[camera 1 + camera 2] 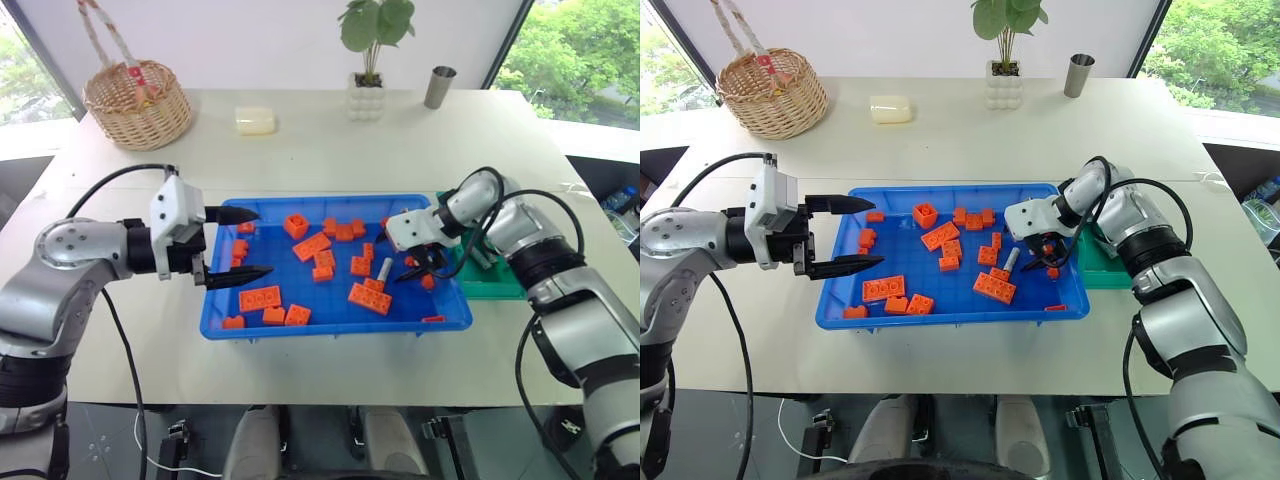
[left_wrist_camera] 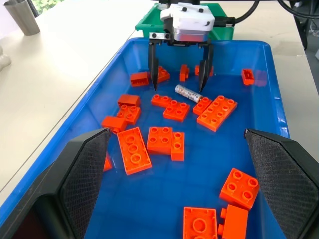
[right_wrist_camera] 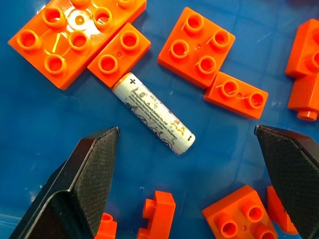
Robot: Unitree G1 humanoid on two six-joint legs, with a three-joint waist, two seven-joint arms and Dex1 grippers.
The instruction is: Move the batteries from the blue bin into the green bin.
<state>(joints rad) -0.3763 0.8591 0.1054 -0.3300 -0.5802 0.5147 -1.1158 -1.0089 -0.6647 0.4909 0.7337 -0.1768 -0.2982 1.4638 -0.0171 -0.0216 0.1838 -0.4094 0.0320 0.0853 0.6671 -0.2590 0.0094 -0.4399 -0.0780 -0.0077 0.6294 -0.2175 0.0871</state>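
Blue bin [image 1: 335,328]: glossy smooth plastic. Orange bricks [image 3: 196,46]: glossy studded plastic. Battery [image 3: 152,113]: smooth silvery printed wrap. Right claw [image 3: 187,174] finger pads [image 3: 94,169]: matt black, fine cross-hatch. Basket [image 1: 137,104]: woven wicker. Cup [image 1: 439,87]: brushed metal. Desk [image 1: 300,160]: matt, smooth.

Both arms [image 1: 70,275] are glossy silver-grey with black joint bands and looping black cables. Each gripper [image 1: 236,243] has a white block body and two black, tapering, texture-padded fingers [image 3: 82,174].
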